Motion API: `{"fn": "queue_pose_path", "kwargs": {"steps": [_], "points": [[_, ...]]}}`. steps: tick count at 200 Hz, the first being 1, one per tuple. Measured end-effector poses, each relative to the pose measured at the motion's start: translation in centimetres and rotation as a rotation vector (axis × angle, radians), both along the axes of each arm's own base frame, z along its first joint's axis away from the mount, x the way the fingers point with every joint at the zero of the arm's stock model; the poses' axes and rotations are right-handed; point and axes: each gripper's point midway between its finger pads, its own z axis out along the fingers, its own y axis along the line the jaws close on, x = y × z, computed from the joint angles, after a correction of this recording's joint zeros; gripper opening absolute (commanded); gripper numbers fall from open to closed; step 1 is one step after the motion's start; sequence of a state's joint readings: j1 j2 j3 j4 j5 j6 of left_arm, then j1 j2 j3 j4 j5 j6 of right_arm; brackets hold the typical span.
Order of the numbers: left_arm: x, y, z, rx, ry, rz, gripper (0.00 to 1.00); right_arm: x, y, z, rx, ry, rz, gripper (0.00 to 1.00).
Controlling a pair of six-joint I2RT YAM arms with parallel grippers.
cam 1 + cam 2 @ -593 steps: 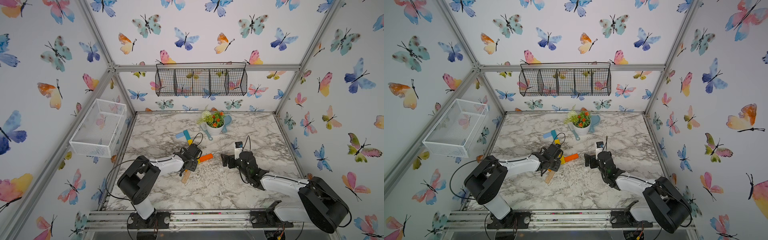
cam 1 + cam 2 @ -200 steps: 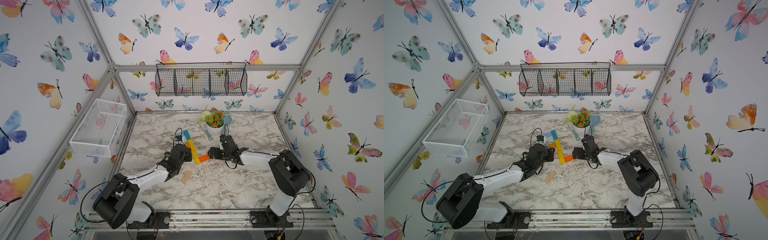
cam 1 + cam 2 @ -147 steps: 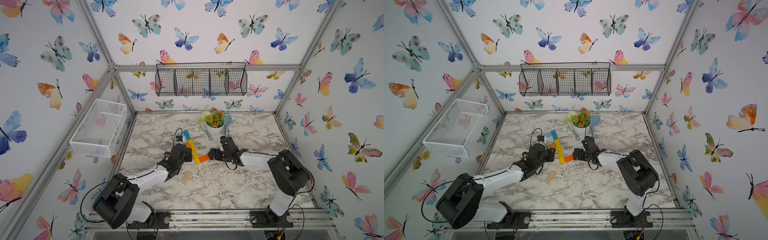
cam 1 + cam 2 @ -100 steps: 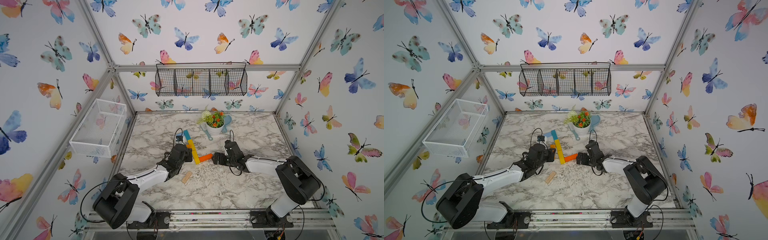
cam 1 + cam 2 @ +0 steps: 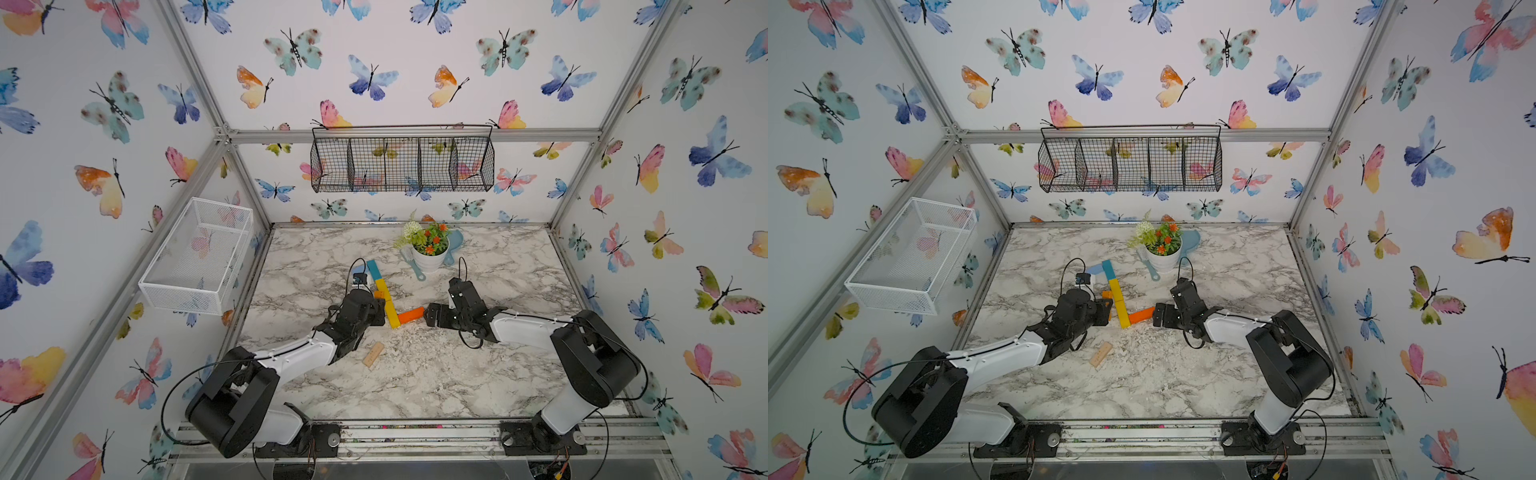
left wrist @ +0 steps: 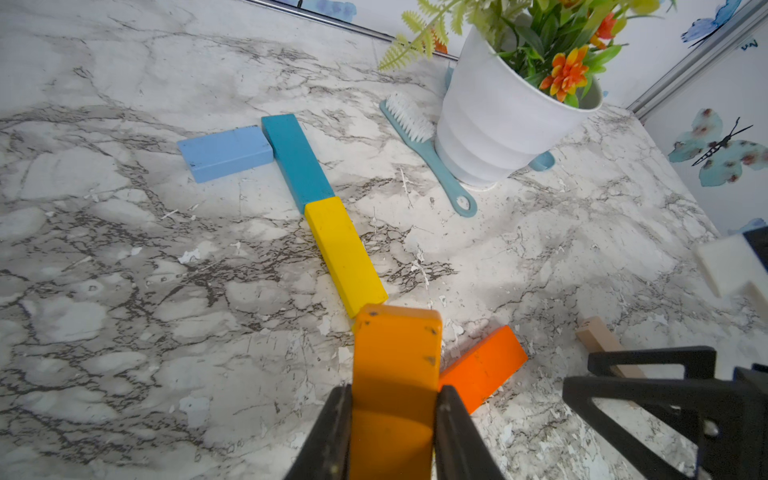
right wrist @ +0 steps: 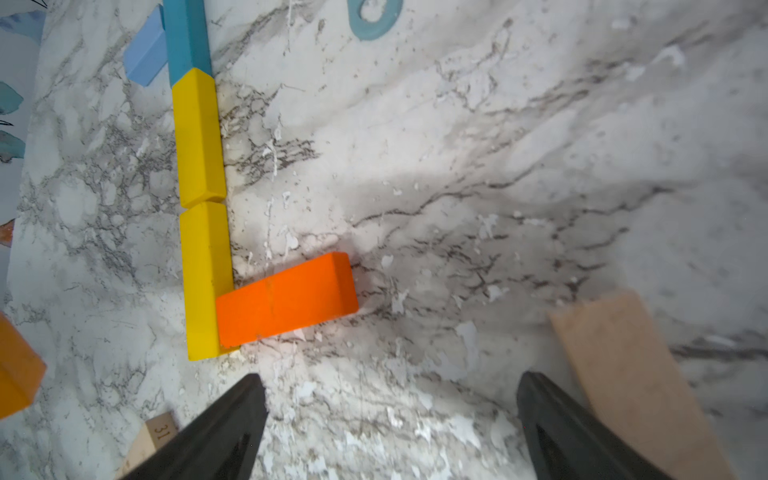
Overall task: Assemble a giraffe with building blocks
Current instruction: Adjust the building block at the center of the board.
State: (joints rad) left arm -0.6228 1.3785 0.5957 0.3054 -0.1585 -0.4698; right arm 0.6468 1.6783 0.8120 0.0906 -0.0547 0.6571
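The marble table (image 5: 498, 374) carried a white flower pot (image 5: 430, 261) near its back edge, and all the work lay in front of that pot, toward the arms' bases. The giraffe (image 5: 1119, 307) was half built there. Leading away from the pot, a light-blue head (image 6: 226, 153) touched the side of a teal bar (image 6: 297, 162). Two yellow bars (image 7: 199, 137) followed end to end, and one orange bar (image 7: 286, 299) butted sideways against the last yellow, on the pot's side of the neck.

The step in hand appeared to be the body. The left gripper (image 6: 392, 424) was clamped on a second orange bar (image 6: 395, 357), seemingly lifted clear, on the side of the neck away from the pot. The right gripper (image 7: 390, 378) hung empty with its jaws wide apart, just off the laid orange bar's free end.

The next move likely called for carrying the held bar over the neck to the pot's side and laying it flat against the first orange bar without nudging the yellows. The right gripper probably had to give way.

The legs were not yet placed. One plain wood bar (image 5: 373, 354) lay farthest from the pot, and a second plain wood bar (image 7: 636, 374) lay beside the right gripper.
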Motion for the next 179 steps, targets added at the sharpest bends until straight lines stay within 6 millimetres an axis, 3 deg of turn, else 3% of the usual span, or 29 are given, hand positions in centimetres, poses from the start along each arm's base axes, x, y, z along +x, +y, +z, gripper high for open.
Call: {"fn": "queue_pose_path", "kwargs": {"steps": [35, 76, 106, 134, 155, 179], "points": [[-0.2, -0.2, 0.0, -0.004, -0.013, -0.018, 0.19, 0.8, -0.2, -0.3, -0.017, -0.004, -0.01, 1.0], [-0.5, -0.7, 0.8, -0.028, -0.054, -0.063, 0.19, 2.0, -2.7, -0.6, -0.038, -0.006, -0.079, 1.0], [-0.5, -0.9, 1.0, -0.028, -0.066, -0.075, 0.19, 1.9, -4.0, -0.6, -0.042, -0.006, -0.107, 1.0], [-0.7, -1.0, 1.2, -0.031, -0.069, -0.091, 0.19, 1.8, -4.0, -0.5, -0.026, 0.008, -0.123, 1.0], [-1.1, -1.2, 1.7, -0.037, -0.087, -0.11, 0.19, 1.7, -3.6, 1.0, 0.007, 0.01, -0.118, 1.0], [-1.1, -1.2, 1.8, -0.025, -0.098, -0.119, 0.2, 2.2, -3.6, 5.6, 0.045, -0.095, -0.109, 1.0]]}}
